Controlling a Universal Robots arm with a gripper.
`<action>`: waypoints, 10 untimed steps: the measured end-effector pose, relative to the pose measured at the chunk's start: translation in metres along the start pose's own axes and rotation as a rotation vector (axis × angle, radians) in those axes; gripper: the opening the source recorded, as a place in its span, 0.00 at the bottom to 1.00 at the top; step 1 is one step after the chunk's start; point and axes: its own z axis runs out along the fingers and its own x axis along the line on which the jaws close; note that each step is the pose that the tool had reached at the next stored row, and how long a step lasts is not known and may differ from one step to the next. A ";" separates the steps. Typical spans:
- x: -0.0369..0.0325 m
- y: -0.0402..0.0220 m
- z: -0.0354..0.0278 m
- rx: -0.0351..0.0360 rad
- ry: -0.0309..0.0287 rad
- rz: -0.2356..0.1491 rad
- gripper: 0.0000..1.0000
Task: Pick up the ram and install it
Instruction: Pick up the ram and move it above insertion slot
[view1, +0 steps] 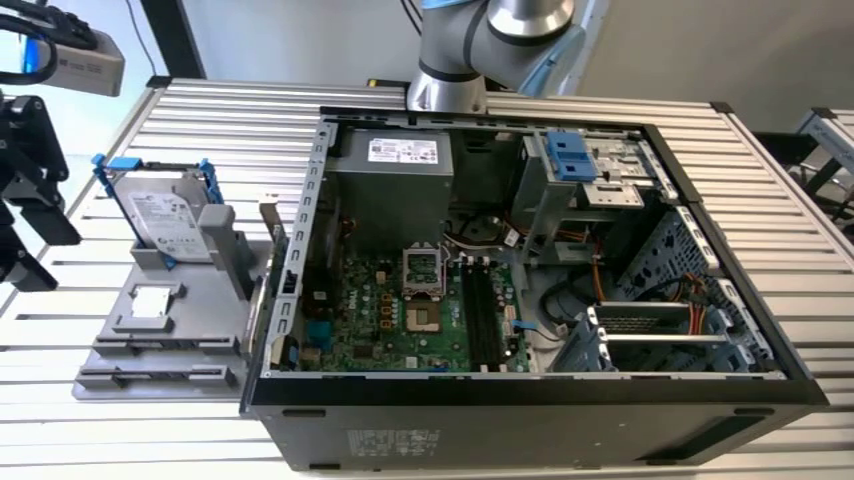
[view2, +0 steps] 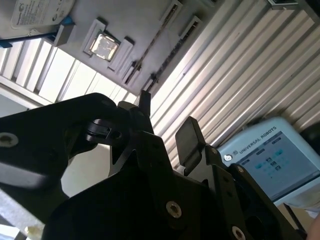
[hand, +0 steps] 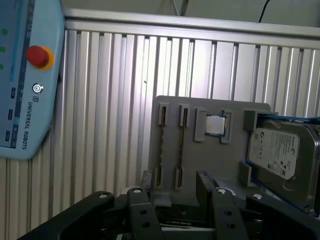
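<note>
In the first wrist view, gripper (hand: 175, 184) fingers (hand: 206, 186) are spread apart with nothing between them. Ram (hand: 182, 146) sticks stand on edge in 2 slots of grey holder (hand: 230, 155), ahead of the fingertips, in line with their gap, not touching.

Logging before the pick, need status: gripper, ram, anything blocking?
Gripper open, empty, off the grey tray. Ram on edge in its tray holder, untouched. Nothing blocking in sight.
</note>
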 end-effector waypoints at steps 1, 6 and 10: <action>0.0000 -0.0001 0.0011 0.0001 0.0001 0.000 1.00; 0.0001 -0.0005 0.0059 0.0000 0.0007 0.000 1.00; 0.0002 -0.0008 0.0100 0.0001 0.0009 0.000 1.00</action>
